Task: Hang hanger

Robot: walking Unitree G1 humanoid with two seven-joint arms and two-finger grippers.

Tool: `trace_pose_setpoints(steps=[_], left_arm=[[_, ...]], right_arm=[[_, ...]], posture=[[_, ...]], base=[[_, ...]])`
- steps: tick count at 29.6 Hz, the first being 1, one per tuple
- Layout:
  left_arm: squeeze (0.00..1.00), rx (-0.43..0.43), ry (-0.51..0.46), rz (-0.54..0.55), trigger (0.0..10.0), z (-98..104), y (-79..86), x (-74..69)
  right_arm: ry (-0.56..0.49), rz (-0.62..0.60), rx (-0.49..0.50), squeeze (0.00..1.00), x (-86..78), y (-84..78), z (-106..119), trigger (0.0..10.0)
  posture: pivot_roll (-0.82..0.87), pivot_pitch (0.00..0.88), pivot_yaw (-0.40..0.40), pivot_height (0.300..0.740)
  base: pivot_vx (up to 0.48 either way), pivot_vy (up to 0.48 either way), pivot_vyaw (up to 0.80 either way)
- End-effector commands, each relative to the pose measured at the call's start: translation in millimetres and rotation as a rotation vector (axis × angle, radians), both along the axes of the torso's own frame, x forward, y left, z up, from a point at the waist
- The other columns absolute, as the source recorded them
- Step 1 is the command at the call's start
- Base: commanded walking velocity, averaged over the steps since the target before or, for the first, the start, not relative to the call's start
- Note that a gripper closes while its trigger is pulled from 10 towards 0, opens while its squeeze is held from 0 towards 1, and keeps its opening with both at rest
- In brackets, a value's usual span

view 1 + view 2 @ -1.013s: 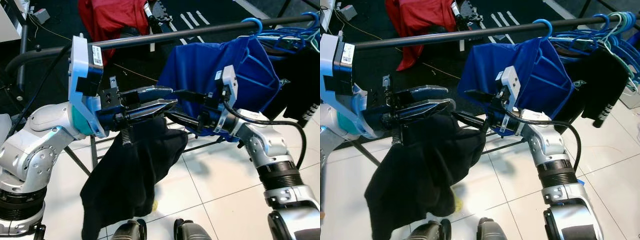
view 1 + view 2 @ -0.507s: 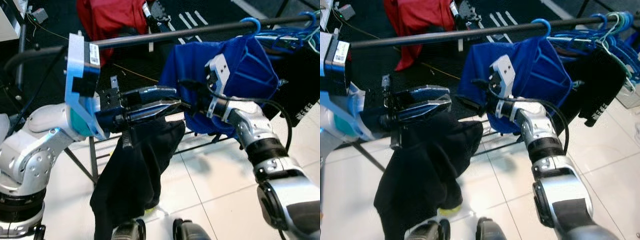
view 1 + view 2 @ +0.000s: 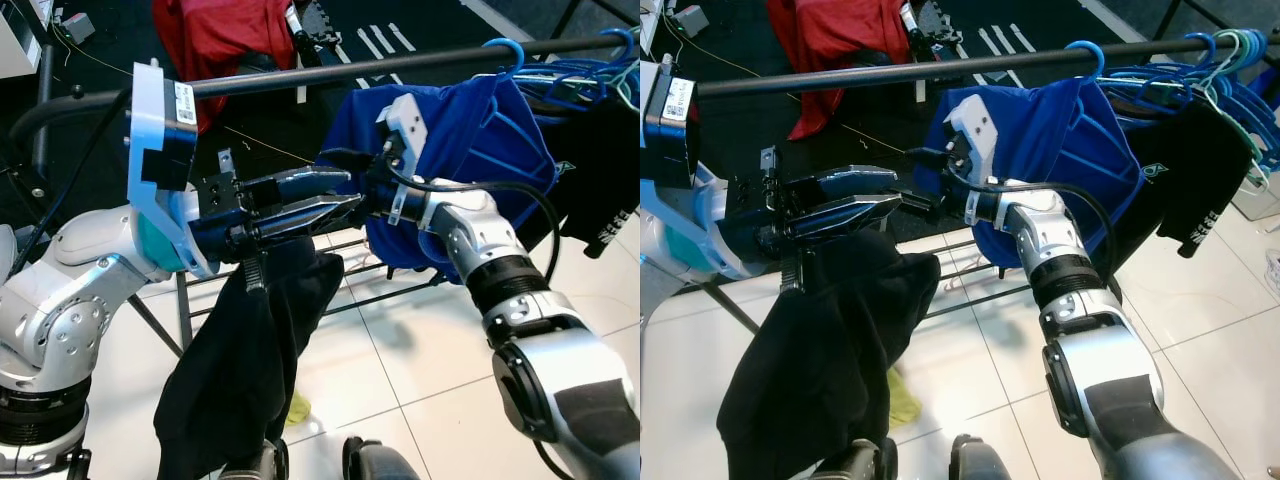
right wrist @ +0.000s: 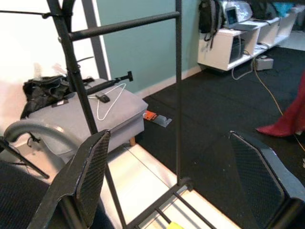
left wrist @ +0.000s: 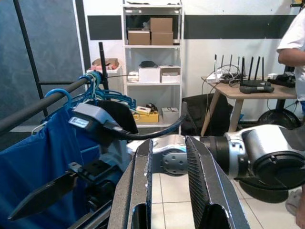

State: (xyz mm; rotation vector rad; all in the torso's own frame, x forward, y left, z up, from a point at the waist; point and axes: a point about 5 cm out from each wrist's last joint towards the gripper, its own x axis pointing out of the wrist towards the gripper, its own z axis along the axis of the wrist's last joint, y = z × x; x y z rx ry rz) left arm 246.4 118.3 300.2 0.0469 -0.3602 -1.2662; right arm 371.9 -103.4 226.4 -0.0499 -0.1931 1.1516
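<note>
Below the long black clothes rail (image 3: 330, 72) in your left eye view, the left gripper (image 3: 335, 200) is clenched on the top of a hanging black garment (image 3: 250, 370); its hanger is hidden under the cloth. Your right gripper (image 3: 345, 175) reaches in just beside it, in front of the blue shirt (image 3: 480, 140) hung on a blue plastic hanger (image 3: 505, 48) toward the rail's right end.

Your right eye view shows more blue hangers (image 3: 1225, 70) bunched at that end, and a red cloth (image 3: 830, 50) behind the rail.

Your left wrist view shows the long black fingers (image 5: 136, 183) close together.

Your right wrist view shows its fingers (image 4: 83, 179) released, spread wide before the rack's upright black bar (image 4: 178, 90).
</note>
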Motion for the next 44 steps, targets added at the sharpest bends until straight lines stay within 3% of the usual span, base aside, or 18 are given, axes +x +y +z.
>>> trace_pose_setpoints(steps=[1,7,11,16,28,29,31,35,38,44], left_arm=[[0.00,-0.009,-0.033,-0.008,10.0,4,-1.9,-2.4],[0.00,-0.015,-0.036,-0.017,10.0,5,-4.5,1.7],[0.00,-0.015,-0.038,-0.020,10.0,6,-5.0,1.8],[0.00,-0.020,-0.045,-0.024,10.0,8,-5.4,-0.9],[0.00,-0.020,-0.046,-0.030,10.0,8,-3.7,-6.6],[0.00,-0.020,-0.046,-0.030,10.0,8,-3.5,-7.5],[0.00,-0.020,-0.045,-0.030,10.0,7,-3.8,-8.9],[0.00,-0.022,-0.042,-0.032,10.0,7,-4.4,-9.8],[0.00,-0.019,-0.034,-0.041,10.0,6,-5.4,-11.8],[0.00,-0.016,-0.029,-0.048,10.0,5,-6.2,-14.1]], right_arm=[[-0.009,0.014,0.006,0.00,-3.5,-2.7,0,10.0],[-0.034,0.037,-0.005,0.00,-22.3,-9.7,-9,10.0],[-0.028,0.043,-0.015,0.00,-22.1,-9.2,-12,10.0],[0.010,0.035,-0.046,0.00,-8.5,-0.3,-18,10.0],[0.045,0.034,-0.071,0.00,3.3,8.9,-11,10.0],[0.051,0.062,-0.082,0.00,3.8,14.6,-8,9.4],[0.061,0.128,-0.097,0.00,2.4,25.7,-4,6.4],[0.065,0.167,-0.105,0.00,1.7,31.2,-3,6.4],[0.083,0.223,-0.108,0.00,0.6,41.1,-3,5.3],[0.104,0.265,-0.110,0.00,-0.9,52.0,-5,4.6]], posture=[[-0.03,0.068,0.023,0.740],[-0.05,0.057,0.036,0.740],[-0.04,0.054,0.034,0.740],[-0.02,0.046,0.022,0.740],[0.01,0.049,0.001,0.740],[0.01,0.052,-0.005,0.740],[0.02,0.056,-0.008,0.740],[0.02,0.056,-0.008,0.740],[0.02,0.062,-0.012,0.740],[0.03,0.064,-0.020,0.740]], base=[[0.000,0.000,0.00],[0.000,0.000,0.00],[0.000,0.000,0.00],[0.000,0.000,0.00],[0.000,0.000,0.00],[0.000,0.000,0.00],[0.000,0.000,0.00],[0.000,0.000,0.00],[0.000,0.000,0.00],[0.000,0.000,0.00]])
